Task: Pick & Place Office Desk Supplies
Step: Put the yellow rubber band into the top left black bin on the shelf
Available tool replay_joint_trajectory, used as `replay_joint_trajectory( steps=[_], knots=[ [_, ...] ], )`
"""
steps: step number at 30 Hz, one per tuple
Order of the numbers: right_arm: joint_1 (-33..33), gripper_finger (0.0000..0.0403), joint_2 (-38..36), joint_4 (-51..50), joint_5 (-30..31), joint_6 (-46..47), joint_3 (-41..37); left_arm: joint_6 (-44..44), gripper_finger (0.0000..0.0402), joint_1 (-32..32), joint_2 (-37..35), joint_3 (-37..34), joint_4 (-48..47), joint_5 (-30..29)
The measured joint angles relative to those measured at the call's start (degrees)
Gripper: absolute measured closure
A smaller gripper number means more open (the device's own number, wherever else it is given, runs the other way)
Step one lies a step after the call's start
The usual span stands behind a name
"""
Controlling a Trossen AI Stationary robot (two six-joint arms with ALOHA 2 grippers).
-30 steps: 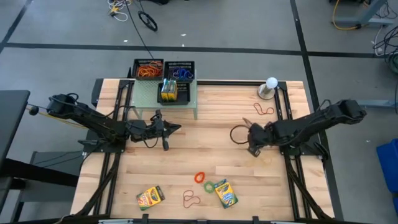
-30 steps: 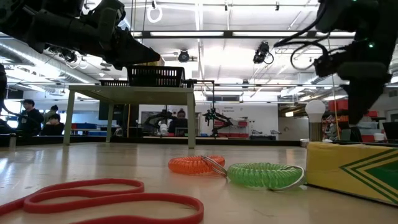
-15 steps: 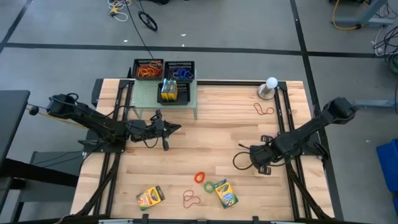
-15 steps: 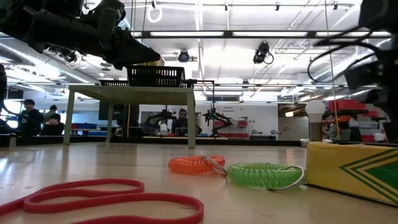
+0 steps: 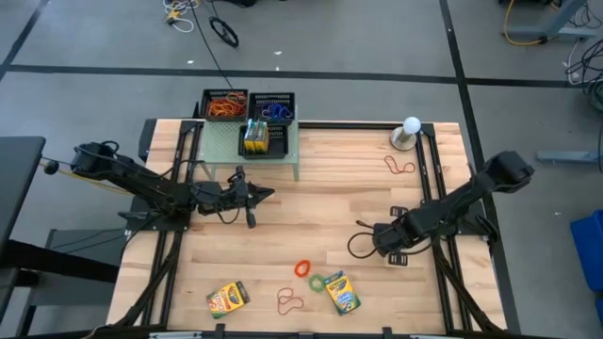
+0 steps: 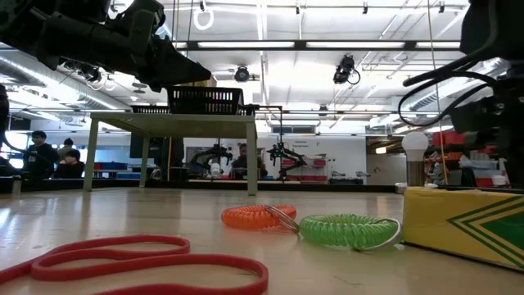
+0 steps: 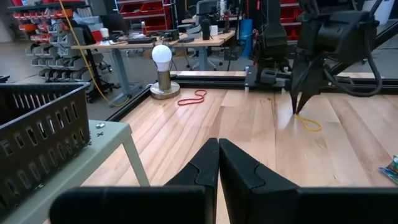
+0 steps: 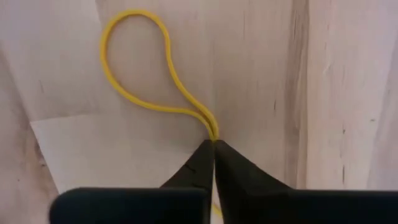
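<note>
right wrist view shows the right gripper (image 8: 214,144) pointing down at the table (image 8: 336,74), its fingertips pressed together on a yellow band (image 8: 149,87); the loop lies flat on the wood beyond the tips. the high view cannot show this pinch: there the right gripper (image 5: 394,247) is a dark mass low over the right half of the table (image 5: 330,198), and the band is too faint to pick out. left wrist view sees the same gripper (image 7: 298,109) from across the table, tip down at the yellow band (image 7: 308,122), with a red band (image 7: 191,98) lying near a white ball (image 7: 161,55) on its stand.

the left gripper (image 7: 217,149) has its fingers clenched with nothing between them; in the high view it (image 5: 252,196) hovers just in front of the green shelf (image 5: 221,143). the high view alone shows two black trays (image 5: 250,104) on the back of the shelf, one with orange bands (image 5: 224,108), one with blue bands (image 5: 276,112), and two crayon boxes in a third black tray on the shelf.

near the front edge lie an orange coil (image 5: 302,268), a green coil (image 5: 317,280), a red loop (image 5: 289,301) and two more crayon boxes (image 5: 341,292) (image 5: 227,298). the low view shows these close up: red loop (image 6: 139,262), orange coil (image 6: 258,216), green coil (image 6: 348,229), box (image 6: 467,221).
</note>
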Motion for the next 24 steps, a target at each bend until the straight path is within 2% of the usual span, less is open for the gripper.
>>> replay_joint_trajectory(
  steps=[2, 5, 9, 17, 24],
  knots=[
    [-0.01, 0.0396, 0.18, -0.84, -0.09, -0.05, 1.10, 0.00, 0.0381, 0.00, 0.00, 0.00, -0.04, 0.00],
    [-0.02, 0.0394, 0.31, 0.94, 0.35, -0.46, 4.26, -0.02, 0.0381, 0.00, 0.00, 0.00, -0.02, 0.00],
    [0.17, 0.0399, 0.23, 3.28, 3.52, -3.52, 8.66, -0.01, 0.0381, 0.00, 0.00, 0.00, -0.04, -0.01],
    [-4.41, 0.0401, 2.19, 29.68, 9.24, -12.16, 11.47, -0.02, 0.0381, 0.00, 0.00, 0.00, -0.04, -0.01],
    [-10.74, 0.0401, 12.48, 49.04, 12.10, -17.01, 11.48, 0.00, 0.0381, 0.00, 0.00, 0.00, 0.03, 0.00]
  ],
)
